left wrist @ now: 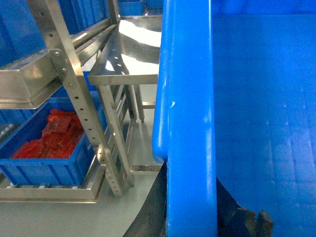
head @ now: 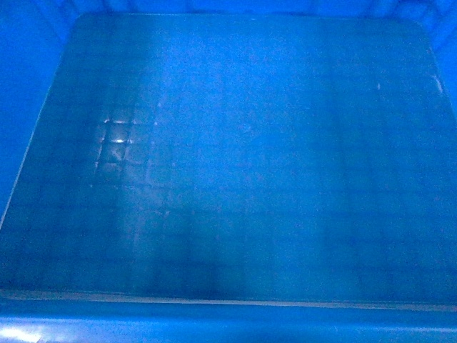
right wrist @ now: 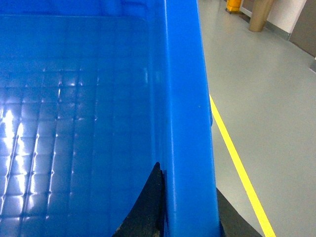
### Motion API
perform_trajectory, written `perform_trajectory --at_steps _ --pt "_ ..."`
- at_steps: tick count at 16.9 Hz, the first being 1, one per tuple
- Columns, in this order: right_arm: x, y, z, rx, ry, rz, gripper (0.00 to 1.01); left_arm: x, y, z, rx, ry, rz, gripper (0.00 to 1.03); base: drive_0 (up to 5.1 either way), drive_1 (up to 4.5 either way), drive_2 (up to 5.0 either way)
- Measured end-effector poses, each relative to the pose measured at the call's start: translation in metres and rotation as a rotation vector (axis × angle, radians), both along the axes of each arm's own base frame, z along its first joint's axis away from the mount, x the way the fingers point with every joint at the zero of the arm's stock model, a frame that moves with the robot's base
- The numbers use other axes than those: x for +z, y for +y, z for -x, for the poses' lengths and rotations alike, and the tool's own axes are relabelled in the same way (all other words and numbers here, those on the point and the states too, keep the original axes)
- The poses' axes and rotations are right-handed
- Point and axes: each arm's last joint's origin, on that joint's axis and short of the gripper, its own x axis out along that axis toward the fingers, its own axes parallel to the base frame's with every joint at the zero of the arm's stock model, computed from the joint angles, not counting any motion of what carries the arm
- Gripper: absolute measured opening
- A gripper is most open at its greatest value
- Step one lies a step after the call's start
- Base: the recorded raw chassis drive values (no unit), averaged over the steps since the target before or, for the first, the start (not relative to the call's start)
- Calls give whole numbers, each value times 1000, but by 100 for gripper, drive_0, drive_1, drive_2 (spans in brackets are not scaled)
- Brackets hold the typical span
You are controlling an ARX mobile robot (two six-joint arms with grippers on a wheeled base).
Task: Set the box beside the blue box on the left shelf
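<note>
Here both jaws clamp the box [head: 235, 164] rims, steel shelving [left wrist: 74, 98] left, grey floor [right wrist: 266, 98] right.

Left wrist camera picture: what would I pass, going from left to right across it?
Blue bin of red stuff low on the left → steel shelf post with holes → shiny steel table → thick rim of the box → its blue floor.

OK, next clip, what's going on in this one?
The robot is carrying a large blue box, empty inside, which fills the head view. Each gripper clamps a side rim: the left gripper on one wall, the right gripper on the opposite one. To the left stands a steel shelf rack, with another blue crate of red items on its low level. The carried box is not yet on the shelf.
</note>
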Motion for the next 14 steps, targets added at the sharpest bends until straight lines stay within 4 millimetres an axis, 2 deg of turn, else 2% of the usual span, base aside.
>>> perform_trajectory --at_steps 3,14 --pt "-1 0 0 1 5 3 10 -1 0 -1 -3 9 -1 10 0 0 0" --pt "0 0 0 0 0 0 10 -1 0 -1 -2 2 2 10 -480 155 328"
